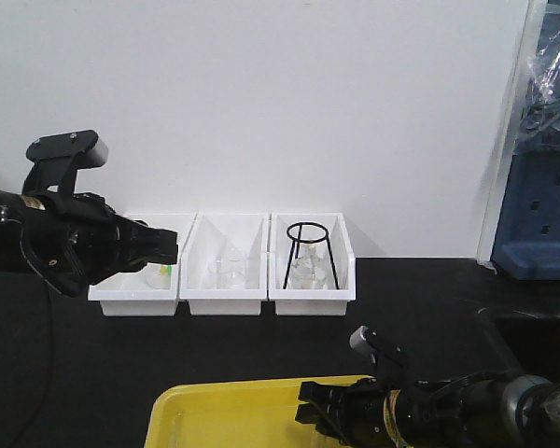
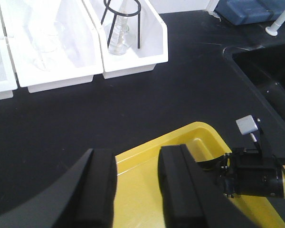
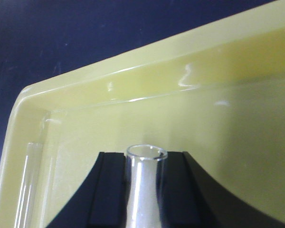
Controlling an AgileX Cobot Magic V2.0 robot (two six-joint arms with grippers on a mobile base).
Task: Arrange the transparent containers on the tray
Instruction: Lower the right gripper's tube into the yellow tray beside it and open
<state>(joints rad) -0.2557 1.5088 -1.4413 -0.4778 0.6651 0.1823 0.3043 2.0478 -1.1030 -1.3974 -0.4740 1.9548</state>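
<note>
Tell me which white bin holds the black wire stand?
The rightmost white bin, nearest the blue crate, holds the black wire stand; the other two bins have only glassware.

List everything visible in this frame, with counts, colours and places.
Test tubes: two, clear; one between the right gripper's fingers over the tray, one lying along the tray's wall.
Tray: one, yellow, front of the table.
Bins: three, white, in a row by the wall.
Glassware: clear, inside the bins; count unclear.
Wire stand: one, black, in the right-hand bin.
Table: one, black.
Blue object: one, at the far right.
Left gripper: black, open, above the tray's edge.
Right gripper: black, shut on a tube.
</note>
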